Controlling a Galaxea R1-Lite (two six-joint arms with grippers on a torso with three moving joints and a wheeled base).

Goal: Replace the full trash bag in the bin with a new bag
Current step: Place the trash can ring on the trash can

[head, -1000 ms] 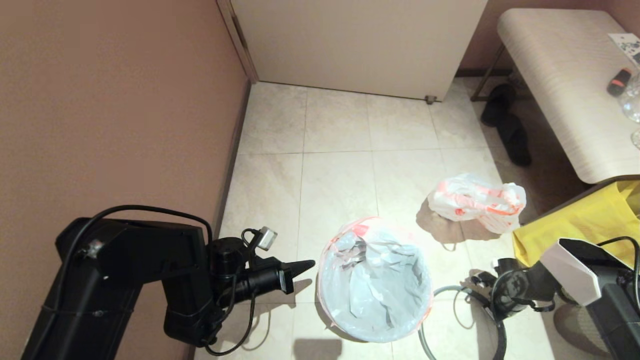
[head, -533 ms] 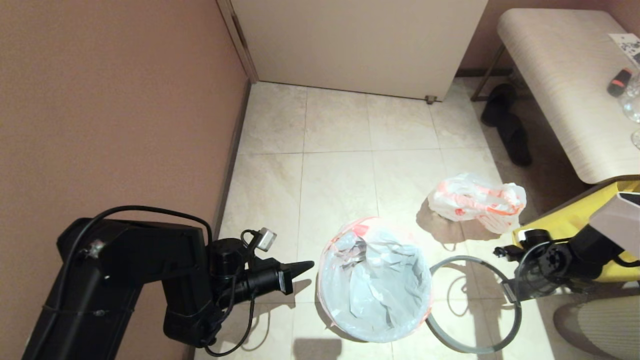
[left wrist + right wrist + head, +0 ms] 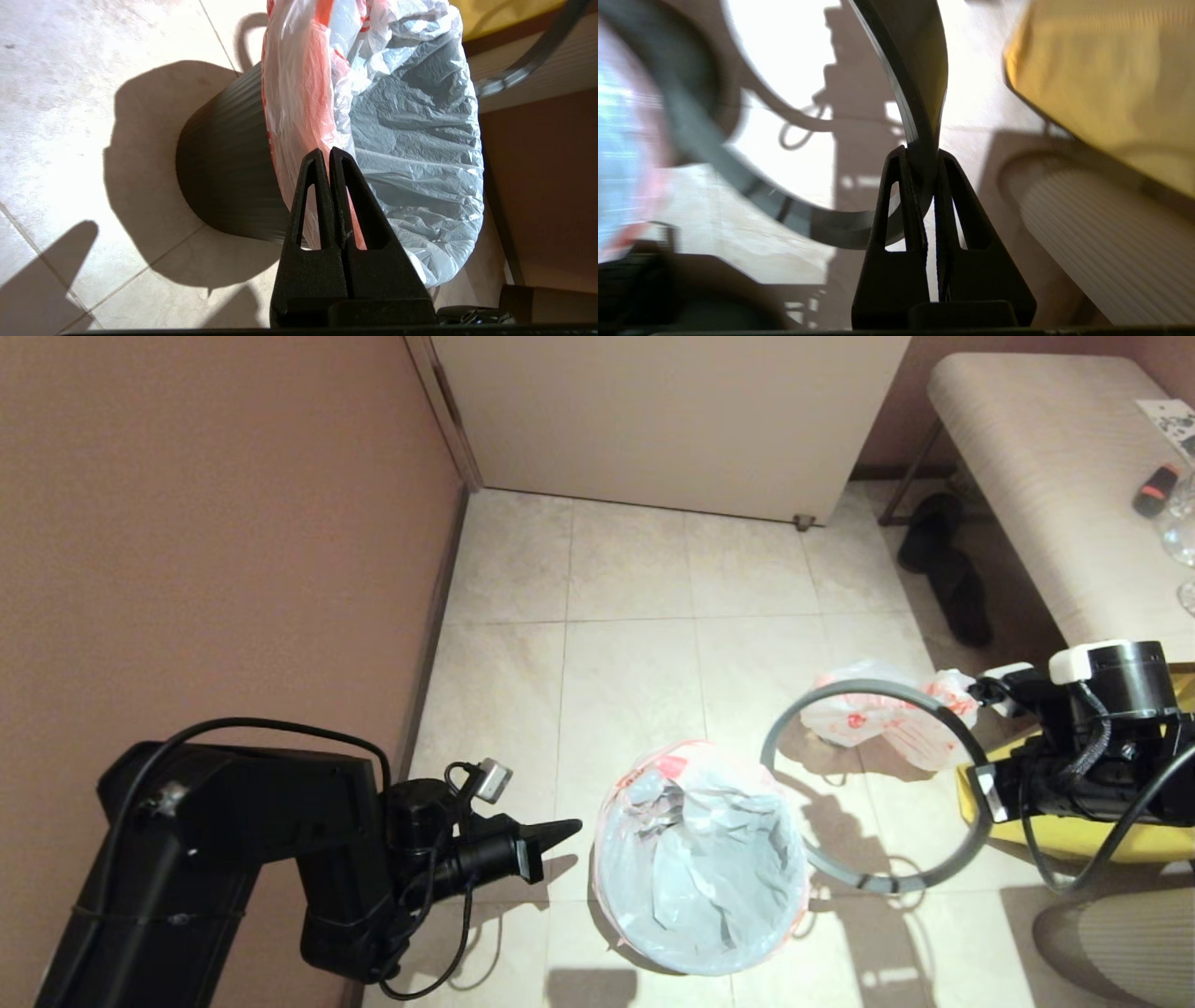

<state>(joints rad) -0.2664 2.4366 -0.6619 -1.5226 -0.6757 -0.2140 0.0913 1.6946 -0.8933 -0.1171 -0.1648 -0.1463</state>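
Lining is done: the new bag [image 3: 700, 859] sits inside the bin [image 3: 224, 186] on the floor, its orange-pink band folded out over the lip. What you have left, by my reading, is seating the grey hoop rim [image 3: 873, 784] over that mouth to clamp the film.

Handling notes. You are dealing with a thin, limp, slippery film; it will slide back into the bin or bunch up if the hoop drags across it. The hoop itself looks light and stiff but thin, so it can twist in a single pinch. Hold it at its edge, as now, and bring it down level and centred so that it catches the whole folded band at once.

Right gripper [image 3: 927, 156]: jaws nearly closed, pinching the hoop's band at one spot. The hoop hangs in the air, to the right of the bin and beyond it, tilted, not yet over the opening.

Left gripper [image 3: 329, 156]: jaws fully closed, holding nothing, tip pointed at the bin's left side just beside the folded band. It does not touch the film.

Full trash bag [image 3: 887, 714]: lies on the floor beyond the hoop, apart from the bin, near a yellow fabric bag [image 3: 1074, 835]. Bulging, soft; grip its bunched neck.
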